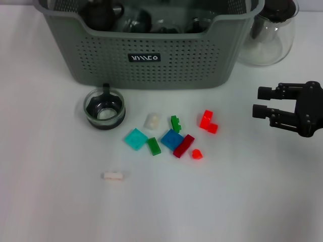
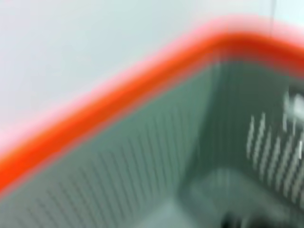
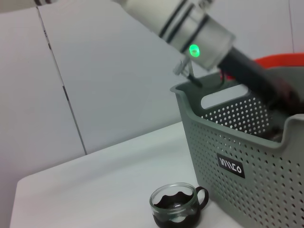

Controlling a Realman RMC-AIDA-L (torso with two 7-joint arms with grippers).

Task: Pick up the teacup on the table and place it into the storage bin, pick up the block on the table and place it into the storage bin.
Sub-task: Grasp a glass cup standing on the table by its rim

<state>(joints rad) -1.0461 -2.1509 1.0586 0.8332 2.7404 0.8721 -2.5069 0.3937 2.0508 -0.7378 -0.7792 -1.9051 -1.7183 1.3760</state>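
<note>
The teacup (image 1: 104, 108), clear glass with a dark base and handle, stands on the white table in front of the grey-green storage bin (image 1: 151, 60). It also shows in the right wrist view (image 3: 175, 206), next to the bin (image 3: 237, 156). Several small blocks lie to its right: cyan (image 1: 136, 138), white (image 1: 151, 121), blue (image 1: 171, 138), red (image 1: 207, 121). A cream block (image 1: 113, 175) lies alone nearer me. My right gripper (image 1: 263, 102) is open and empty, above the table to the right of the blocks. My left arm (image 3: 199, 33) reaches down into the bin, where its gripper is hidden.
A clear glass pitcher (image 1: 267, 30) stands right of the bin at the back. Dark items (image 1: 101, 12) lie inside the bin. An orange rim runs along the back edge of the bin, and it fills the blurred left wrist view.
</note>
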